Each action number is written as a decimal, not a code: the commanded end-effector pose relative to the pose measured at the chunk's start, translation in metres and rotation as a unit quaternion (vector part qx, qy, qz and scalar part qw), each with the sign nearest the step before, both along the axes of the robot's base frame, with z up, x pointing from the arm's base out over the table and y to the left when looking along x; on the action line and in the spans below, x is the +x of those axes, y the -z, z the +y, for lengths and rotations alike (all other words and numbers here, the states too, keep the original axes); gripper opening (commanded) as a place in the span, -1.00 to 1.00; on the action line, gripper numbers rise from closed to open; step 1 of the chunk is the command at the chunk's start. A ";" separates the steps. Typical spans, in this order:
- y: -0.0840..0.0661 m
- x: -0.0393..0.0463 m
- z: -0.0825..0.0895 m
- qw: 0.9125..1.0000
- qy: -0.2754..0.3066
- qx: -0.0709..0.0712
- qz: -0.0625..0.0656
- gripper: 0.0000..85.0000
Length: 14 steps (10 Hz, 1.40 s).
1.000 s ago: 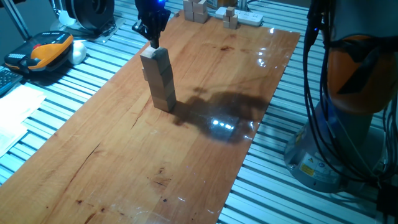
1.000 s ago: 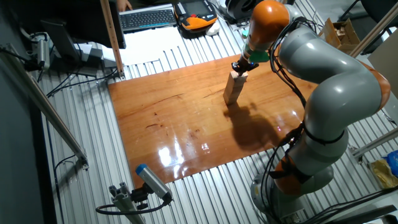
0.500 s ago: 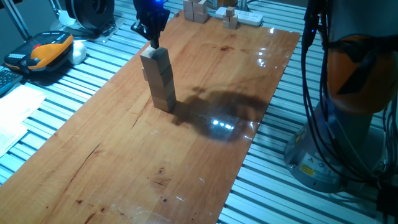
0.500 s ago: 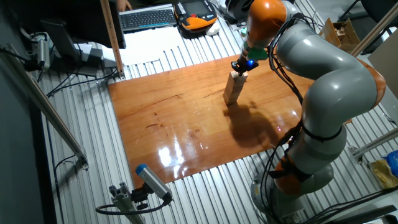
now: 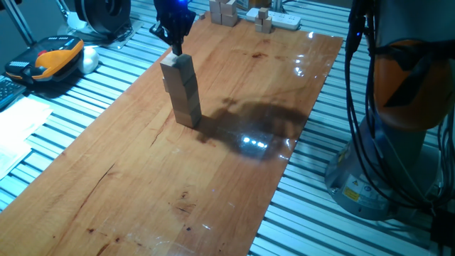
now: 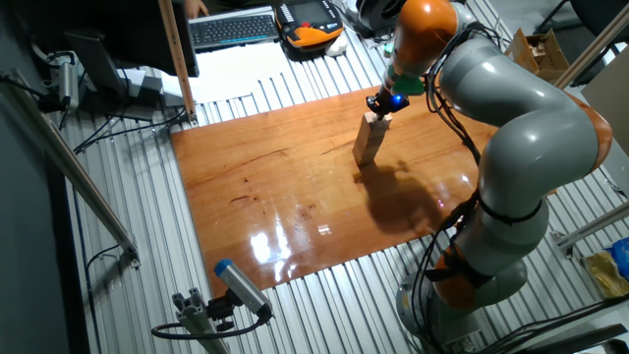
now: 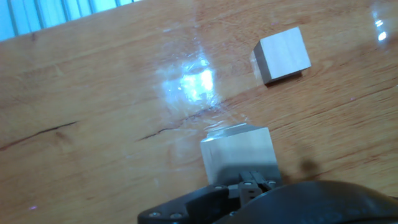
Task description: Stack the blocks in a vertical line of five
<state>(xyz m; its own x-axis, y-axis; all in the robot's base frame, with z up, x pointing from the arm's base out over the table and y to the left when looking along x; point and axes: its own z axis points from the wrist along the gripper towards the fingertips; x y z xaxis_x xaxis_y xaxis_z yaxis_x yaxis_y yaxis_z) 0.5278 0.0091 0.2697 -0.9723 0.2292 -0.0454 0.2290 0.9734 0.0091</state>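
Stack of blocks (image 5: 182, 91) upright on the wooden board (image 5: 213, 156), toward the board's far left part in one fixed view; leaning look in the other fixed view, stack (image 6: 370, 139) near the board's far edge there. Number of blocks in the stack hard to count, roughly three or four; seams faint. Gripper (image 5: 175, 47) directly above the stack top, tip at or just touching the top block. From the hand view, gripper (image 7: 249, 184) right over the top block (image 7: 239, 153), dark housing filling the bottom edge. Jaws: pressed close together, tips nearly meeting, nothing pinched between them as far as visible; contact with the top face not certain. One loose block (image 7: 282, 55) lying flat on the board in the hand view, apart from the stack. Cluster of small wooden blocks (image 5: 226, 12) on the far end of the board. Orange-and-black handset (image 5: 51, 57) on the slatted table (image 5: 106, 78) at left. Robot base (image 5: 398, 142) at right, cables hanging beside it.
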 end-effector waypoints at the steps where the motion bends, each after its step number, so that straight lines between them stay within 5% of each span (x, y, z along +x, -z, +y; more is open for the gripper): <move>1: 0.000 0.0001 0.000 1.000 -0.002 0.018 0.000 -1.00; 6: 0.000 0.0001 0.000 1.000 -0.009 0.005 0.001 -1.00; 7: 0.000 0.0001 0.000 1.000 -0.017 -0.009 0.000 -1.00; 14: 0.000 0.0005 0.000 1.000 -0.021 -0.005 -0.002 -1.00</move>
<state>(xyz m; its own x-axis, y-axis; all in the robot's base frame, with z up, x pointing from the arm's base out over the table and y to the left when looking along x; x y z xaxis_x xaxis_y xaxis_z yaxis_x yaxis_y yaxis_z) 0.5286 0.0086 0.2693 -0.9809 0.1879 -0.0510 0.1881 0.9821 0.0007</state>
